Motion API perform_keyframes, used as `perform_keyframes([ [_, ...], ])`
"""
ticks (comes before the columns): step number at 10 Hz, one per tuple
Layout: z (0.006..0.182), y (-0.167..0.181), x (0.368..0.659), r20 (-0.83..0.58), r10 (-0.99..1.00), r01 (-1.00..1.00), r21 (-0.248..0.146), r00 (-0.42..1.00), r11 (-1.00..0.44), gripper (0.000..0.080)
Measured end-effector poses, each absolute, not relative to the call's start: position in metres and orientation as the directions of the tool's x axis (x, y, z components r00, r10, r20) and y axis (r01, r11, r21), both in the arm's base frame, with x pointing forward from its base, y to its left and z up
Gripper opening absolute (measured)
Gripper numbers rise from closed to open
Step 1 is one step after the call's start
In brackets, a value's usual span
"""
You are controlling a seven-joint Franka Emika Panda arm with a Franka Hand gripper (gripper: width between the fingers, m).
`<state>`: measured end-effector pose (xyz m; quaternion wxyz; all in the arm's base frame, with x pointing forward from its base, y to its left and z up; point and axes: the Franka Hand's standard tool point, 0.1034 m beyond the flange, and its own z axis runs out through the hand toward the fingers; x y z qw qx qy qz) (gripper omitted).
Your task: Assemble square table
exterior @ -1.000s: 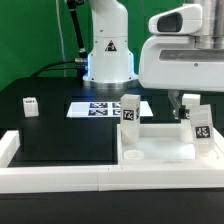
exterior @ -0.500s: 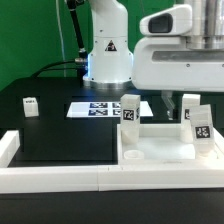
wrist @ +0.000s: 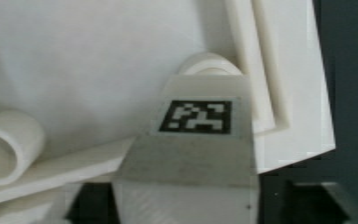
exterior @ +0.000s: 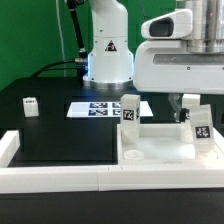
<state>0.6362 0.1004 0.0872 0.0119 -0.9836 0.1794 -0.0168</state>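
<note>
The square table's white slab [exterior: 160, 152] lies at the exterior view's right. One tagged leg [exterior: 130, 110] stands at its left corner and another [exterior: 201, 124] at its right. My gripper [exterior: 183, 108] reaches down right beside that right-hand leg. In the wrist view a tagged leg [wrist: 194, 115] runs up between the two dark fingers of my gripper [wrist: 185, 205], one on each side of it. A thin dark gap still shows along one side, so the jaws are open around the leg. Under it lies the slab [wrist: 87, 60].
A third small leg [exterior: 30, 105] stands alone on the black table at the exterior view's left. The marker board [exterior: 100, 108] lies before the robot base [exterior: 107, 55]. A low white border wall [exterior: 60, 178] runs along the front. A round white part [wrist: 2, 145] rests on the slab.
The jaws have narrowed around the right-hand leg. The gripper body shifted slightly between the frames, and the legs and slab have stayed where they were.
</note>
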Motion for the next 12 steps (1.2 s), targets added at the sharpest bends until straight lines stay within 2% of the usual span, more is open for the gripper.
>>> perform_keyframes([
  [1,0.0868,0.1002,0.6360,0.027,-0.412,-0.411,-0.030,0.911,-0.911,0.0292],
  [4,0.0858,0.1001,0.6355,0.020,-0.565,-0.564,-0.033,0.825,-0.825,0.0292],
  [5,0.0844,0.1015,0.6347,0.021,-0.652,-0.651,-0.038,0.758,-0.758,0.0292],
  [8,0.0830,0.1029,0.6349,0.062,-0.860,-0.851,-0.121,0.507,-0.510,0.0292],
  [12,0.0828,0.1070,0.6280,0.004,-0.993,-0.983,-0.139,0.122,-0.121,0.0294],
])
